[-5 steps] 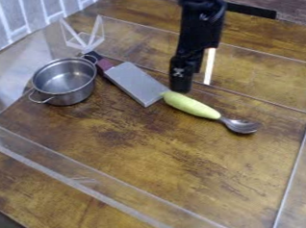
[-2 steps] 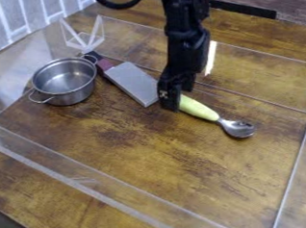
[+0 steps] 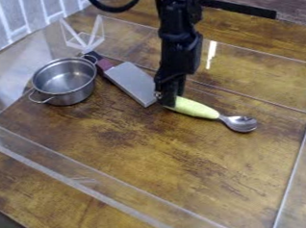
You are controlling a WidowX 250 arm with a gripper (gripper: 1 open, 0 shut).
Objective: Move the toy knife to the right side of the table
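On the dark brown wood-plank table [image 3: 146, 174], the yellow-green-handled spoon [image 3: 210, 114] lies right of the flat grey slab [image 3: 128, 82], where the black gripper [image 3: 170, 93] meets its handle end, jaws' grip unclear, the steel pot [image 3: 63, 80] farther left.

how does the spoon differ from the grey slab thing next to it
The spoon is slim, with a yellow-green handle and rounded silver tip; the grey slab is flat, wide, rectangular, dark-handled. The gripper is down at the spoon's handle end, not on the slab. Both lie flat on the table.
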